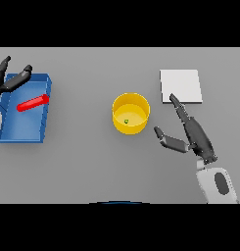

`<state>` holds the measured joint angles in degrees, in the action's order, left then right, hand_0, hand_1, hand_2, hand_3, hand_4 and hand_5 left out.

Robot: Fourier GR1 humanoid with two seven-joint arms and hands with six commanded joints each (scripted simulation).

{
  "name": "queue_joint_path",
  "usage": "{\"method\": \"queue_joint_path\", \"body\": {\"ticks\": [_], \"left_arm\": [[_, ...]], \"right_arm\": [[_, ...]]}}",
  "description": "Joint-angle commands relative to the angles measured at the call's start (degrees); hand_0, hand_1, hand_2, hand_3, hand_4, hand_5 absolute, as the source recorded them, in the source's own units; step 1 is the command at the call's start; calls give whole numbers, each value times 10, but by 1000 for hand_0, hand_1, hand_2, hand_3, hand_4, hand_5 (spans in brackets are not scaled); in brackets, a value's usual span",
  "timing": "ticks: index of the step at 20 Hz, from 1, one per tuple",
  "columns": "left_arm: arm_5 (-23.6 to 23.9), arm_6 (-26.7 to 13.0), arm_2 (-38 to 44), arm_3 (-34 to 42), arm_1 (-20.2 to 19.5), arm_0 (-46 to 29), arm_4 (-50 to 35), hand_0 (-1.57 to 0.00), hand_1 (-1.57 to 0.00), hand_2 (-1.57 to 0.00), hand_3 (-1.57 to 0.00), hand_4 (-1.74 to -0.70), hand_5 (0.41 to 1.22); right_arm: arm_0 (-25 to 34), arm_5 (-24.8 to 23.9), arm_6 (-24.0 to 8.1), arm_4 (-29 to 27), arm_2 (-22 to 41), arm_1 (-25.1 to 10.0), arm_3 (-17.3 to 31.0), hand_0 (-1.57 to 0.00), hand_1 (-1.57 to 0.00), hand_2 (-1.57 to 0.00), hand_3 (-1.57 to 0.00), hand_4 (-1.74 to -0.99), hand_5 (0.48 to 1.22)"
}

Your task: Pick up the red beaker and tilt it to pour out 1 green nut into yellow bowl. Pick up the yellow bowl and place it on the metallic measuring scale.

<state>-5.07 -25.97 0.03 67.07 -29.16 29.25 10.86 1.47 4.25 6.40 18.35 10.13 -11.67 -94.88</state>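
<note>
One red beaker is seen lying on its side in a blue tray at the surface's left. One green nut sits inside the single yellow bowl at centre. One pale square scale lies to the right. The right hand, fingers spread apart, is held between bowl and scale; the left hand is open over the tray's far corner.

One beaker, one bowl, one nut

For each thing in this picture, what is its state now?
red beaker: lying on its side in the blue tray.
yellow bowl: upright on the table, one green nut inside.
metallic measuring scale: nothing on it.
left robot hand: open, over the tray's far corner.
right robot hand: open, beside the bowl.
</note>
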Motion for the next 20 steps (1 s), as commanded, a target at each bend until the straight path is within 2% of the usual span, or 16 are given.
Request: {"method": "queue_joint_path", "body": {"ticks": [1,3,7,8,13,20], "left_arm": [[-1,-2,1,-2,2,0,-3,-20,-18,-17,-18,-798,661],[-2,-13,-2,4,4,0,-2,-13,-11,-11,-11,-800,673],[0,-12,-1,21,7,-18,-7,-5,-4,-4,-4,-809,688],[-1,-9,-3,17,11,-18,-7,-3,-3,-3,-3,-811,688],[-8,-10,1,13,2,-10,-7,0,0,0,0,-805,691],[-7,-10,2,21,4,-20,-10,1,1,1,1,-809,693]], "right_arm": [[20,5,-14,32,13,-17,10,1,1,1,1,-1103,662],[58,20,-31,82,35,-51,27,1,1,1,1,-1128,637],[137,60,-1,172,96,-109,62,1,1,1,1,-1150,630],[151,69,15,187,111,-119,64,1,1,1,1,-1152,632],[234,110,39,252,180,-126,123,1,1,1,1,-1161,643],[319,154,85,292,240,-116,225,1,1,1,1,-1157,652]]}}
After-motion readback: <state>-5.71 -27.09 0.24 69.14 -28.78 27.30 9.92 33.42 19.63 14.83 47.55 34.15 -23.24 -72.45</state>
